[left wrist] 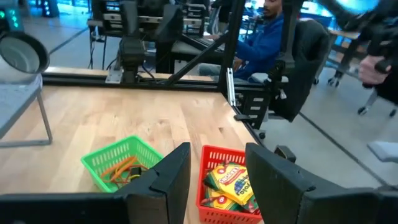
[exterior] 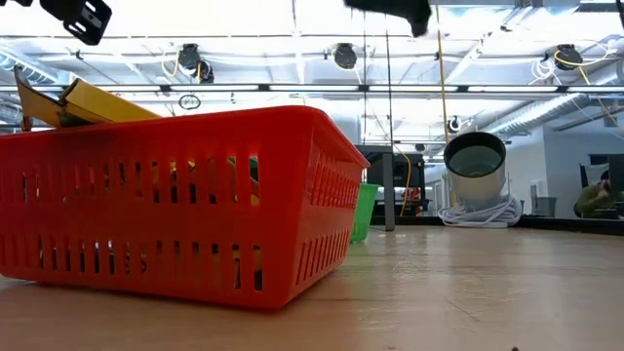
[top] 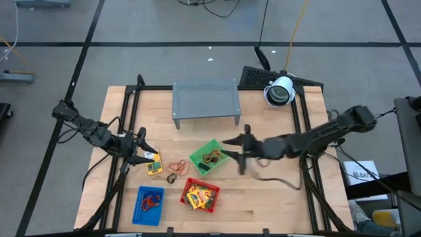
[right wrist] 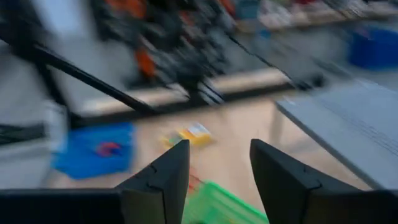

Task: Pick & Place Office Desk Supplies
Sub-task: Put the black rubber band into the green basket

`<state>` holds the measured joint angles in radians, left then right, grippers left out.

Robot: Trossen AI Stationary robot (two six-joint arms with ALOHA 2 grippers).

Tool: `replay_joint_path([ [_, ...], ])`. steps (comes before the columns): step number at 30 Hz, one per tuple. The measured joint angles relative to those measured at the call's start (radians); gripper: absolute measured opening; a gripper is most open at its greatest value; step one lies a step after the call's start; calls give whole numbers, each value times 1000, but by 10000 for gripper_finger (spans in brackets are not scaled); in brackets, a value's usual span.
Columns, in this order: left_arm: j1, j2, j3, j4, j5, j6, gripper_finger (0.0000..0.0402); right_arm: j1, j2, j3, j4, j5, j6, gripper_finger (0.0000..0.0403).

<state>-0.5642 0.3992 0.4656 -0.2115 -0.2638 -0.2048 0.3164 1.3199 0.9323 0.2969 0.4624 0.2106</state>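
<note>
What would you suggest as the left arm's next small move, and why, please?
Probably lower the left end effector onto the loose yellow packet beside it. Its fingers look open and empty, the packet lies on bare table outside the trays, and matching packets already fill the red tray. The right end effector, also open, hovers by the green tray.

On the wooden bench (top: 263, 204), the grey perforated metal rack (top: 204, 99) stands at the back. The green mesh tray (top: 209, 157) sits before it, the red mesh tray (top: 201, 195) nearer the front holding flat yellow packets (top: 195, 195). The blue mesh tray (top: 149, 205) lies left of the red one, and one yellow packet (top: 154, 166) lies loose behind it.
</note>
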Motion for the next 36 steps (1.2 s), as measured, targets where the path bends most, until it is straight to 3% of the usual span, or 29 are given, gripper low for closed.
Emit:
replay_joint_path([
  [3,8,0,0,0,0,-22,161,-11,-124,-233,303,-149,-32,157],
  [6,10,0,0,3,0,-35,161,-16,-239,-410,452,-231,-33,157],
  [14,10,20,0,82,0,-39,161,-37,-544,-645,419,-442,-84,157],
  [18,10,50,0,114,-1,-5,161,-68,-687,-753,402,-469,-86,157],
  [22,10,91,0,114,-33,-20,161,-99,-799,-833,406,-539,-65,155],
  [27,10,145,0,164,-56,-68,161,-108,-885,-876,445,-538,-90,149],
  [36,10,213,0,248,-44,-20,161,-107,-901,-879,428,-542,-92,152],
])
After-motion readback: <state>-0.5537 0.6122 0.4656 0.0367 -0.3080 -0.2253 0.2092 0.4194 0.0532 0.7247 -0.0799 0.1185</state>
